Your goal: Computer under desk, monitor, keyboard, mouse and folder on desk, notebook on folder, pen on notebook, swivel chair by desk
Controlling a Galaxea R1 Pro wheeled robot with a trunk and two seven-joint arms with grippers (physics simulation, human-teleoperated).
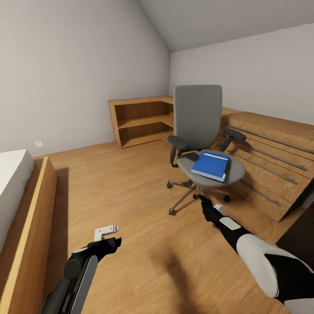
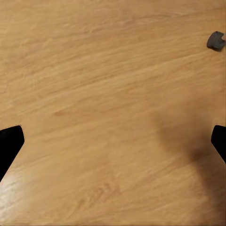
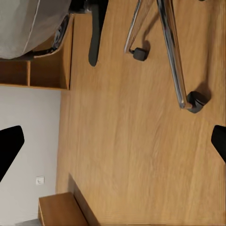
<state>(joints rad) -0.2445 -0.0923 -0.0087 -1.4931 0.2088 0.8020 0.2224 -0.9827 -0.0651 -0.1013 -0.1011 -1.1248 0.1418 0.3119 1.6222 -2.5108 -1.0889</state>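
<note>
The folder (image 1: 211, 165), bright blue with white page edges, lies flat on the grey seat of the swivel chair (image 1: 198, 117). The chair stands on the light wood plank floor (image 1: 131, 196) in the middle of the bedroom, its metal five-star base and castors planted, black armrests out to either side. In the right wrist view two chrome legs of that base (image 3: 172, 52) run across the planks, each ending in a dark castor.

The right gripper (image 1: 204, 204) reaches out low in front of the chair base, near the castors but touching nothing; in the right wrist view its two black fingertips (image 3: 9, 146) sit wide apart with bare floor between them, so it is released and empty. The left gripper (image 1: 114, 241) hangs over open floor well apart from the chair, fingers likewise spread in the left wrist view with only planks between them.

Behind the chair, a low wooden shelf unit (image 1: 141, 120) lines the grey wall under the sloped ceiling. A wooden drawer chest (image 1: 270, 161) with long grey handles stands just beside the chair. A wood-framed bed (image 1: 24, 209) sits near the left arm.
</note>
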